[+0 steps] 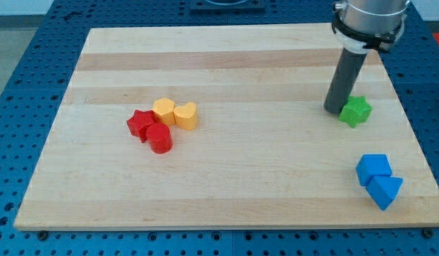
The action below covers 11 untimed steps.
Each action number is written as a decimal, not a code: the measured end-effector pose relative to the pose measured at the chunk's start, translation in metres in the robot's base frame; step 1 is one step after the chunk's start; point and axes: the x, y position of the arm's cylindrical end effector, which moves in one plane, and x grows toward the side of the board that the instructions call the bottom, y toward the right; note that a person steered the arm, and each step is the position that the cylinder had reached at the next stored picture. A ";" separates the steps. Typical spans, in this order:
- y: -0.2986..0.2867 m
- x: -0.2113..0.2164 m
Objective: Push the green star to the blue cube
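The surface (226, 178) is a pale wooden board with lengthwise grain stripes. It rests on a blue perforated plate that shows along every edge of the view.

Left of centre lies a tight cluster of four blocks. The red star (140, 124) is furthest to the view's left. The red cylinder (160, 139) touches it on the lower right. The yellow hexagon (163, 110) sits above these, and the yellow heart-like block (185, 115) touches the hexagon's right side.

The middle of the board separates this cluster from the items at the view's right.

The rod descends from a metal collar at the view's top right. My tip (334, 110) stands on the board, touching the upper left side of the green star (356, 111). There is no claw on this arm, so nothing is grasped; the rod only contacts the star.

The green star lies flat near the board's right edge. It has no clear long axis; one point faces the view's right.

Below it, well apart, the blue cube (374, 169) sits near the lower right corner. The blue triangular block (385, 190) touches its lower right side.
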 end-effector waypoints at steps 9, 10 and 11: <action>0.043 0.039; 0.043 0.044; 0.043 0.047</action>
